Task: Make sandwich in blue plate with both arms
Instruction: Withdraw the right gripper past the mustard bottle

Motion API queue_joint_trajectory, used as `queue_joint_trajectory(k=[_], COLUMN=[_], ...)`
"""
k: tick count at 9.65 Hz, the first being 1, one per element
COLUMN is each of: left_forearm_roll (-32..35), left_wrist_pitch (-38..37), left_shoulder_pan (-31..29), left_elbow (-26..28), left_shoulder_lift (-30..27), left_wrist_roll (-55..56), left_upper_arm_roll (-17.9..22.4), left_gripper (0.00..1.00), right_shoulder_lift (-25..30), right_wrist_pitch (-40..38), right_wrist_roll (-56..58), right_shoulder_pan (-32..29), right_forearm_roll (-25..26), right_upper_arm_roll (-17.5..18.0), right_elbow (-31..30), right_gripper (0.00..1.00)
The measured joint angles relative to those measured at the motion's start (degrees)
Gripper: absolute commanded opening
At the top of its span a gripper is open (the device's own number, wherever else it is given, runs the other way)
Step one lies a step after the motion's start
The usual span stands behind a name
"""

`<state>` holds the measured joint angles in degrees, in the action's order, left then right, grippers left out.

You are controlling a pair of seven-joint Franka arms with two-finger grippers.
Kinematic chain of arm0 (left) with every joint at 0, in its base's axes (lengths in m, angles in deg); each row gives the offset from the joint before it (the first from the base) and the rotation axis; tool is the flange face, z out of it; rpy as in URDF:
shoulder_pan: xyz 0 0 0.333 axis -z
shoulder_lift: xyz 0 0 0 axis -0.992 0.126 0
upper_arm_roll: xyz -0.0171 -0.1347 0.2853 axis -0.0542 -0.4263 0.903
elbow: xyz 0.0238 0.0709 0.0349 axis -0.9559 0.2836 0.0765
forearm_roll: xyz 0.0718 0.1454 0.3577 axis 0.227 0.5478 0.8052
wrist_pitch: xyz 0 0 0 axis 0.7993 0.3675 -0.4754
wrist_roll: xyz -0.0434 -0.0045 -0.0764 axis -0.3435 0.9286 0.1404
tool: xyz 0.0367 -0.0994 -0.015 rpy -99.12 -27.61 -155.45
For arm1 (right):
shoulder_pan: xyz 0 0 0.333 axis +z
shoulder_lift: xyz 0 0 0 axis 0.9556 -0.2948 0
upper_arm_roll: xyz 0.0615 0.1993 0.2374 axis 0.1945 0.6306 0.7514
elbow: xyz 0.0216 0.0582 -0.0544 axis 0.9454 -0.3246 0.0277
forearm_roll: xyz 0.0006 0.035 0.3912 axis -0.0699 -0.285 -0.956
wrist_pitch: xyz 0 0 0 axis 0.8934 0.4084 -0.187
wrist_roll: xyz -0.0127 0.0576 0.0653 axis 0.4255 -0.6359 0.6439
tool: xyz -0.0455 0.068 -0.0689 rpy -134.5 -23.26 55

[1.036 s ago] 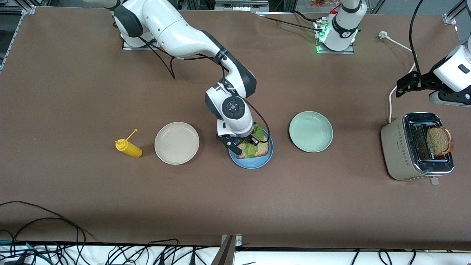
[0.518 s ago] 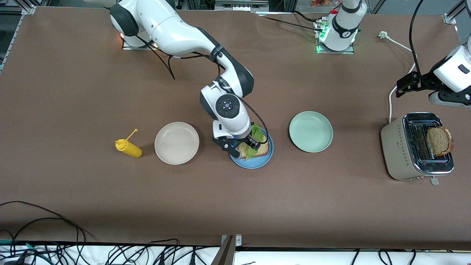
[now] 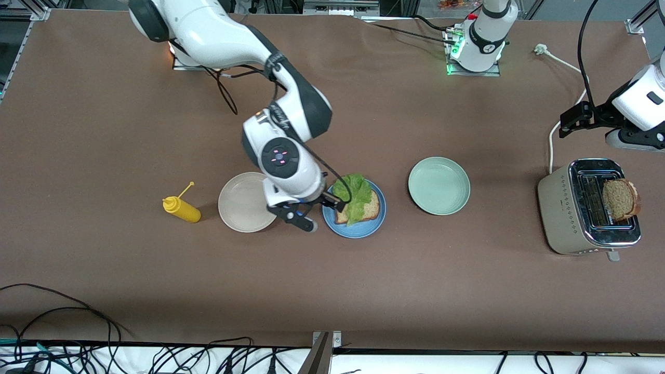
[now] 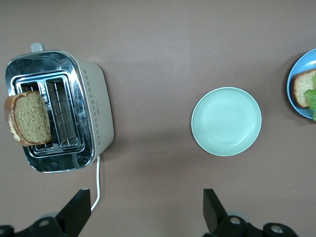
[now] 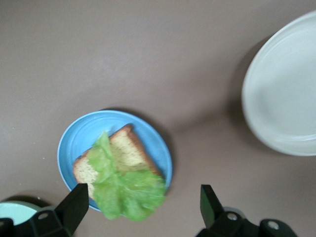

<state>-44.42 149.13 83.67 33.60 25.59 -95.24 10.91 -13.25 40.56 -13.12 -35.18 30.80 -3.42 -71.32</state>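
The blue plate (image 3: 355,228) is sitting on the brown bench (image 3: 332,291), between the beige plate (image 3: 240,205) and the green plate (image 3: 439,186). A bread slice (image 3: 369,209) is lying on it, and a lettuce leaf (image 3: 354,195) is draping over the slice, its ruffled end reaching toward the robots' bases. In the right wrist view the leaf (image 5: 123,190) is covering roughly half of the bread (image 5: 123,150), and the plate's rim (image 5: 69,143) is showing blue around both.

The right gripper (image 3: 315,215) is hanging over the gap between the beige plate and the blue plate, jaws spread wide and carrying nothing; its fingers (image 5: 74,205) are framing the plate in the wrist picture.

A second bread slice (image 3: 621,199) is standing upright in a slot of the toaster (image 3: 563,208), which is sitting at the left arm's end of the bench. The left gripper (image 4: 145,210) is hovering over the bare bench beside the toaster, on the side toward the robots' bases, jaws wide and empty, and its arm is waiting. From that wrist camera the toaster (image 4: 94,106), the slice (image 4: 32,117) and the green plate (image 4: 226,121) are all showing.

A yellow bottle (image 3: 182,209) is lying beside the beige plate, toward the right arm's end.
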Motion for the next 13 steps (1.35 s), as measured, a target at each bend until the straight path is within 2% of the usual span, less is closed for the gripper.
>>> queue_joint_trajectory(k=[3, 7, 10, 13], left_forearm_roll=[0.0, 0.0, 0.0, -0.4], left_wrist_pitch=[0.0, 0.2, 1.3, 4.6], left_shoulder_pan=[0.0, 0.0, -0.3, -0.4], left_elbow=[-0.1, -2.9, -3.5, -3.6], left_shoulder_lift=[0.2, 3.0, 5.1, 6.8], left_wrist_roll=[0.0, 0.0, 0.0, -1.2], left_upper_arm_roll=[0.0, 0.4, 2.6, 6.2], left_gripper=[1.0, 1.0, 1.0, 1.0], right_shoulder_lift=[6.7, 16.6, 23.7, 29.6], right_wrist_pitch=[-9.6, -14.9, -18.8, -19.2], right_wrist_roll=[12.5, 27.2, 38.3, 49.1], right_shoulder_pan=[-5.3, -10.4, -15.4, -18.8], right_forearm_roll=[-0.4, -0.4, 1.7, 5.3], right_upper_arm_roll=[-0.1, -0.3, -0.4, -0.4], right_elbow=[-2.4, -10.4, -15.3, -20.8], right_gripper=[1.0, 1.0, 1.0, 1.0])
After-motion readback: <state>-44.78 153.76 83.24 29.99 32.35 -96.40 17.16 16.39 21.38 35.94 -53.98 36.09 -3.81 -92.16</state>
